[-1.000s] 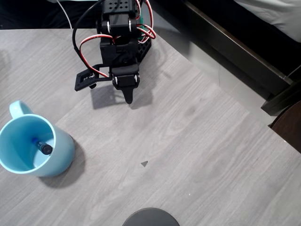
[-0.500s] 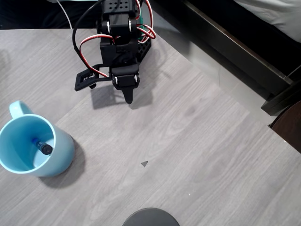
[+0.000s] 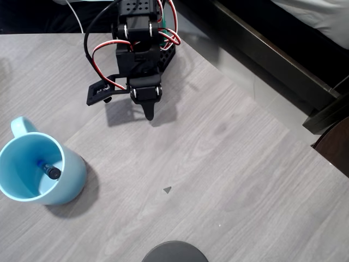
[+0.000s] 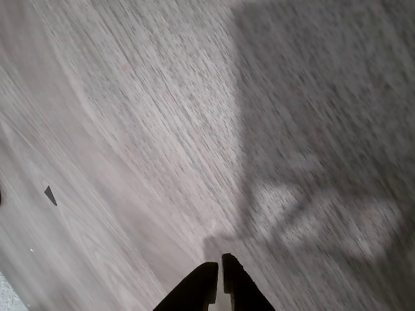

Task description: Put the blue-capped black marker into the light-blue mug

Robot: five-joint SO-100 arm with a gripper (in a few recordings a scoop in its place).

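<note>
The light-blue mug (image 3: 41, 176) stands upright at the left of the grey table in the overhead view, handle toward the back. The blue-capped black marker (image 3: 48, 169) leans inside it, black end up and blue cap down near the mug's floor. My black gripper (image 3: 149, 113) is folded back near the arm's base at the top middle, well to the right of the mug and apart from it. Its fingers meet at a point. In the wrist view the gripper (image 4: 219, 271) is shut with nothing between the tips, hanging over bare tabletop.
A small dark triangle mark (image 3: 167, 189) lies on the table middle; the same triangle mark (image 4: 50, 194) appears in the wrist view. A dark round object (image 3: 174, 251) pokes in at the bottom edge. The table's edge runs diagonally at the right, with dark furniture (image 3: 272, 60) beyond.
</note>
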